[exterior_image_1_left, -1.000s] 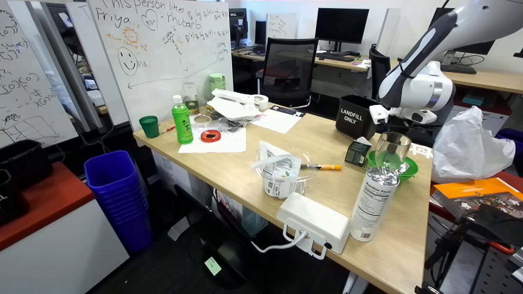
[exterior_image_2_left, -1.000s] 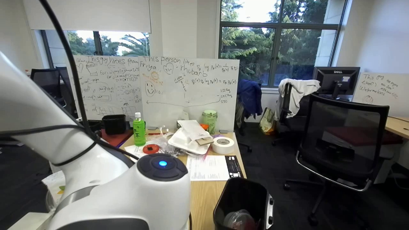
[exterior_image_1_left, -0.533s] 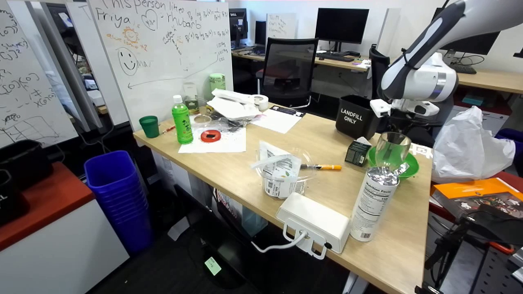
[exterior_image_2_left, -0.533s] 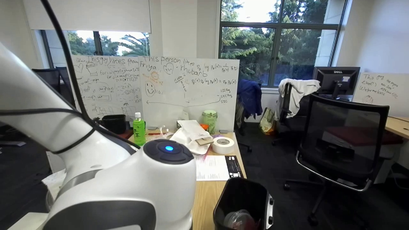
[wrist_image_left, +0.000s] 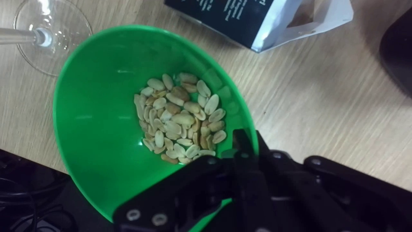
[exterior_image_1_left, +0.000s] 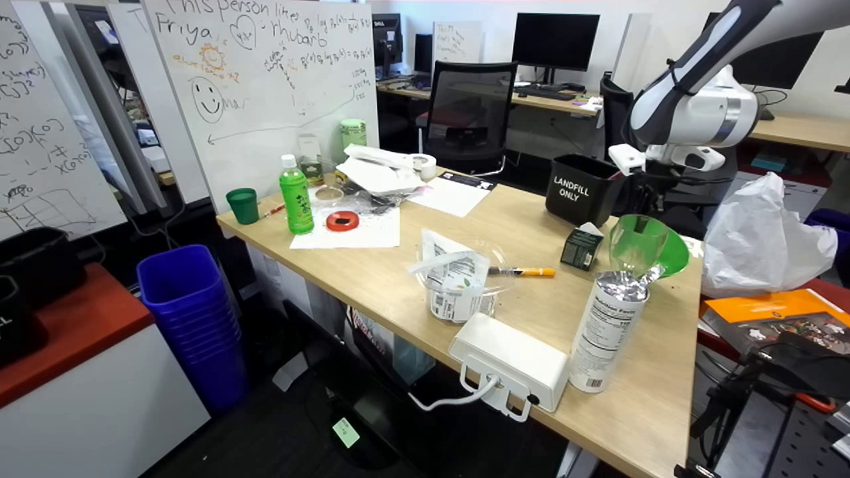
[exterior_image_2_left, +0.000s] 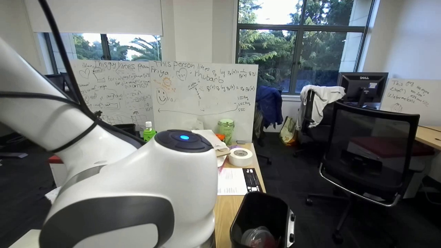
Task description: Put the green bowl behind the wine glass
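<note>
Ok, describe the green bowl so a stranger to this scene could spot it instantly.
Start at the wooden table; find the black bin labelled LANDFILL ONLY. Near it, in an exterior view, a wine glass stands partly in front of the green bowl. Unlike the glass and dark carton nearby, it is wide, bright green and shows peanuts inside.

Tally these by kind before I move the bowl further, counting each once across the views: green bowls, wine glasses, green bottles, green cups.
Green bowl: 1
Wine glass: 1
Green bottle: 1
Green cup: 1
Total: 4
</note>
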Controlling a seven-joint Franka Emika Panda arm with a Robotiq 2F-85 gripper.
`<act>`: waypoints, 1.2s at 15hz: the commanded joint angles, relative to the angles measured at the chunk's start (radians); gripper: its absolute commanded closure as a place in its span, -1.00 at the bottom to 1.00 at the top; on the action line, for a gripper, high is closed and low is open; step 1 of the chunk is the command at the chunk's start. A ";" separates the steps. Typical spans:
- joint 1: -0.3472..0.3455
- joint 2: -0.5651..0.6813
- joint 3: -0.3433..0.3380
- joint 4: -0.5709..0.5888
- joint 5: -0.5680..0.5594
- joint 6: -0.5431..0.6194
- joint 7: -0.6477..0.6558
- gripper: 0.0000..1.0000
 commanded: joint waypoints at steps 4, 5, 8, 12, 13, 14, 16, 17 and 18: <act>0.000 -0.095 -0.022 -0.028 -0.005 0.012 -0.020 0.98; 0.003 -0.120 -0.025 -0.026 -0.011 0.014 -0.023 0.98; 0.017 -0.175 -0.029 -0.001 -0.047 0.011 -0.023 0.98; 0.044 -0.214 -0.006 0.030 -0.076 0.047 -0.021 0.98; 0.048 -0.219 0.014 0.037 -0.058 0.053 -0.036 0.98; 0.054 -0.223 0.027 0.043 -0.050 0.054 -0.043 0.98; 0.070 -0.220 0.059 0.056 -0.036 0.061 -0.047 0.98; 0.079 -0.217 0.073 0.061 -0.033 0.065 -0.047 0.98; 0.088 -0.212 0.088 0.065 -0.030 0.067 -0.048 0.98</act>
